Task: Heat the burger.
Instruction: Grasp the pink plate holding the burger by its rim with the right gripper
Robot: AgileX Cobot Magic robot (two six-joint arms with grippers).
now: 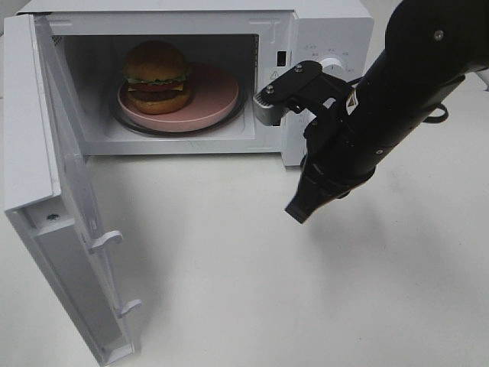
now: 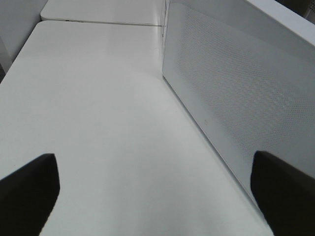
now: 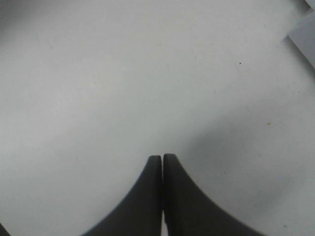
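Note:
The burger [image 1: 157, 76], with a golden-brown bun and green lettuce, sits on a pink plate [image 1: 218, 99] inside the open white microwave [image 1: 328, 30]. My right gripper [image 1: 298, 214] hangs tilted over the table in front of the microwave's control panel. In the right wrist view, the right gripper [image 3: 162, 157] has its black fingers pressed together with nothing between them. My left gripper [image 2: 153, 162] stands wide open and empty beside the outer face of the microwave door [image 2: 236, 98]. The left arm is out of the exterior view.
The microwave door [image 1: 46, 191] swings out to the left toward the front of the white table [image 1: 267, 290]. Its latch hooks [image 1: 107, 241] stick out from its inner edge. A dial [image 1: 333, 66] sits on the control panel behind the right arm.

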